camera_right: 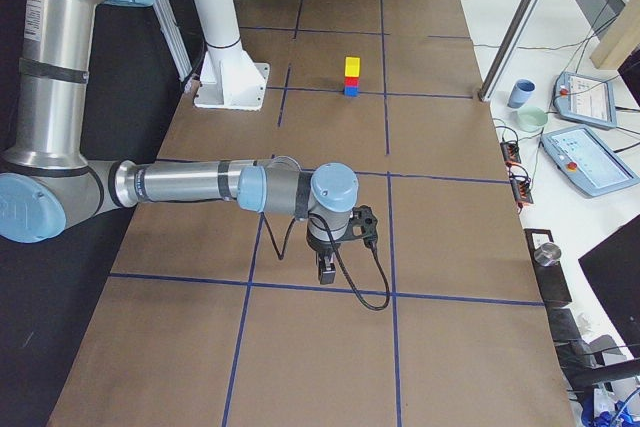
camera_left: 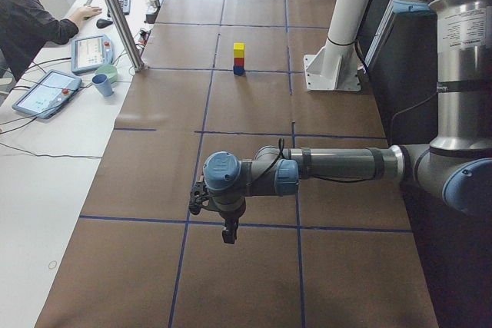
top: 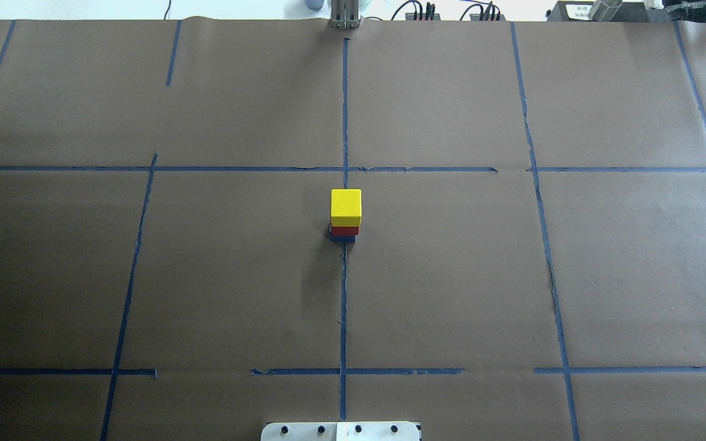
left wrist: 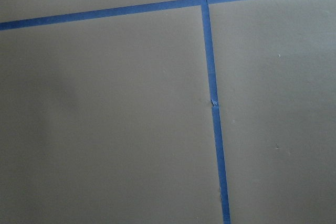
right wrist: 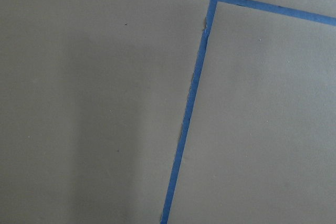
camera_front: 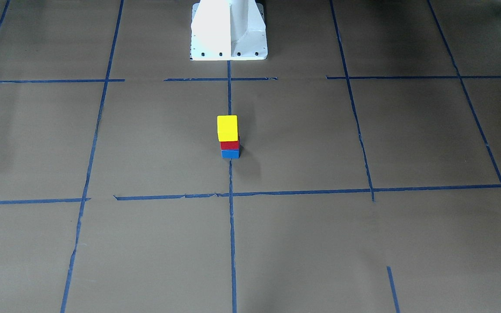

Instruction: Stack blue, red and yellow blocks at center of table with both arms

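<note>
A stack of three blocks stands at the table's centre on the blue tape line: the yellow block (camera_front: 227,128) on top, the red block (camera_front: 229,145) under it, the blue block (camera_front: 230,154) at the bottom. The stack also shows in the overhead view (top: 345,207) and small in both side views (camera_left: 239,59) (camera_right: 351,76). My left gripper (camera_left: 229,234) hangs far from the stack at the table's left end. My right gripper (camera_right: 325,269) hangs far away at the right end. Both show only in side views, so I cannot tell whether they are open or shut.
The white robot base (camera_front: 228,30) stands behind the stack. Blue tape lines grid the brown table. An operator (camera_left: 27,17) sits at a side desk with tablets (camera_left: 46,91) and a cup (camera_left: 102,84). A metal post (camera_left: 117,13) stands at the table's far edge.
</note>
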Robot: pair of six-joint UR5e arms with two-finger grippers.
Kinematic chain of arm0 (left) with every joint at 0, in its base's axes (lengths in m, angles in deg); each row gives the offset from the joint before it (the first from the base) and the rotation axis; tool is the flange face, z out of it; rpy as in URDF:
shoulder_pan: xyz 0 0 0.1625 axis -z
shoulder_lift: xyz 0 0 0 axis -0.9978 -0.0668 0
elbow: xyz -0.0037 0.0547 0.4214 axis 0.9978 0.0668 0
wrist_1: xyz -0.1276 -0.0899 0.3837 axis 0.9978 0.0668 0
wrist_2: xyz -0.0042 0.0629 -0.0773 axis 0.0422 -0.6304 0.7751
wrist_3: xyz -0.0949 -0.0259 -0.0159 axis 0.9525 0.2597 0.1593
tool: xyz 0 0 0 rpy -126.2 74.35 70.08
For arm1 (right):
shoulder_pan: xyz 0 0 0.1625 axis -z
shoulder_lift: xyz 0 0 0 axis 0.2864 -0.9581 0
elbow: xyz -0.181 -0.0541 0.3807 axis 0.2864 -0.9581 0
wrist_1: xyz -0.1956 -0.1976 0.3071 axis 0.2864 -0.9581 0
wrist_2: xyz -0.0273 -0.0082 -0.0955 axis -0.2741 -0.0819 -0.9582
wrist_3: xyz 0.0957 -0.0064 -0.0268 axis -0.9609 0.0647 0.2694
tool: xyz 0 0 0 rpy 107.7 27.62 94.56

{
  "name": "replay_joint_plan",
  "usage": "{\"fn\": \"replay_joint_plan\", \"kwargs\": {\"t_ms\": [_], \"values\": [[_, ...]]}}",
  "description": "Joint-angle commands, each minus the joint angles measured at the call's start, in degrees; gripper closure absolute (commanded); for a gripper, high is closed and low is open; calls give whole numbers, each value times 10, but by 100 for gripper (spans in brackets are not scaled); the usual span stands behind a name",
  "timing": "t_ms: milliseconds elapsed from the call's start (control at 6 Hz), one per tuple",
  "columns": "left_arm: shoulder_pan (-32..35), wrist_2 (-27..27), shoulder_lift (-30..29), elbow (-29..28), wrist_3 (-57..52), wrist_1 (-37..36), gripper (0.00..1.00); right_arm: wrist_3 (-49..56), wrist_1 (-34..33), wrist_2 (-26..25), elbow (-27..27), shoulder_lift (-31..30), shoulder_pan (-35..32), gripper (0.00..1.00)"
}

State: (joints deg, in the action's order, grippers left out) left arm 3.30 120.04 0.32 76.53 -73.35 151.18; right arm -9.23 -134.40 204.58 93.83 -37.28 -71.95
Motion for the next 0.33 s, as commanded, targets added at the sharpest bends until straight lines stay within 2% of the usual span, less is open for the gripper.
{"fn": "replay_joint_plan", "kwargs": {"t_ms": [0, 167], "values": [[0, 0, 0, 0, 0, 0, 0, 0, 0, 0, 0, 0, 0, 0], [0, 0, 0, -1, 0, 0, 0, 0, 0, 0, 0, 0, 0, 0]]}}
